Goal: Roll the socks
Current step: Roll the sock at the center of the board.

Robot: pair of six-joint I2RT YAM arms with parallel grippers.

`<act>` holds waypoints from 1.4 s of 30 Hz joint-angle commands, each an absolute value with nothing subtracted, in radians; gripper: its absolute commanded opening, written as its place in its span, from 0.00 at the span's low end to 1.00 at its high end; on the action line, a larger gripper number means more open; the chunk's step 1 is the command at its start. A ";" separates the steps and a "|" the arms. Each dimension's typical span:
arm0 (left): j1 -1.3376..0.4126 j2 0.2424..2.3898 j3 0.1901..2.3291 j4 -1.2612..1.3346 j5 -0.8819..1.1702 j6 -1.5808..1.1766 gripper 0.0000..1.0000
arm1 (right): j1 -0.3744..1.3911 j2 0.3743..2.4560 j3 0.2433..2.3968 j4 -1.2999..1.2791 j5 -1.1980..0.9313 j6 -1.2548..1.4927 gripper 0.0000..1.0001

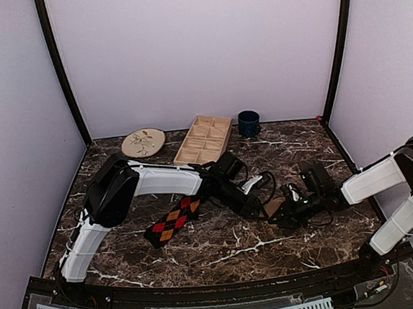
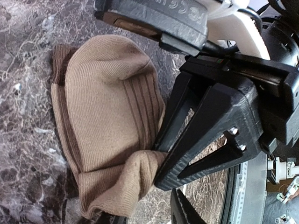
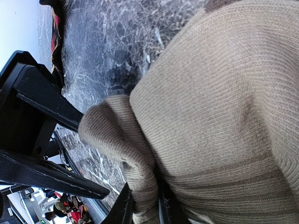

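Observation:
The tan sock [image 2: 103, 116] lies bunched on the marble between the two grippers and shows small in the top view [image 1: 275, 208]. My right gripper [image 3: 145, 210] is shut on a fold of the tan sock [image 3: 219, 102]; from the left wrist its fingers [image 2: 201, 135] pinch that fold. My left gripper [image 2: 140, 215] straddles the sock's lower end, jaws partly open, with bare marble between one finger and the cloth. From above, the left gripper [image 1: 259, 208] and right gripper [image 1: 284, 211] nearly meet. The black argyle sock [image 1: 174, 220] lies flat to the left, untouched.
A wooden compartment tray [image 1: 203, 139], a patterned plate [image 1: 143, 142] and a dark blue mug [image 1: 248, 122] stand along the back wall. Cables loop from the grippers above the table. Purple walls close in three sides.

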State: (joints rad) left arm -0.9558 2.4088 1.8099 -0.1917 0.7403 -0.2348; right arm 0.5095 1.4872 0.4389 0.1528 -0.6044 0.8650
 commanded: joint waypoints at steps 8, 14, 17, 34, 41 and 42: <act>-0.972 2.461 1.857 -0.264 0.710 -0.226 0.08 | 0.502 1.464 0.442 0.059 -0.589 0.800 0.18; -0.974 2.486 1.903 -0.298 0.671 -0.245 0.00 | 0.502 1.450 0.466 -0.025 -0.547 0.746 0.22; -0.974 2.496 1.935 -0.330 0.643 -0.254 0.00 | 0.502 1.443 0.476 -0.064 -0.516 0.718 0.25; -0.961 2.590 2.177 -0.619 0.639 -0.325 0.00 | 0.582 1.261 0.568 -0.285 -0.188 0.580 0.34; -0.950 2.603 2.212 -0.638 0.654 -0.347 0.00 | 0.733 1.157 0.617 -0.358 0.031 0.560 0.35; -0.949 2.606 2.217 -0.638 0.657 -0.350 0.00 | 0.761 1.147 0.624 -0.368 0.068 0.555 0.35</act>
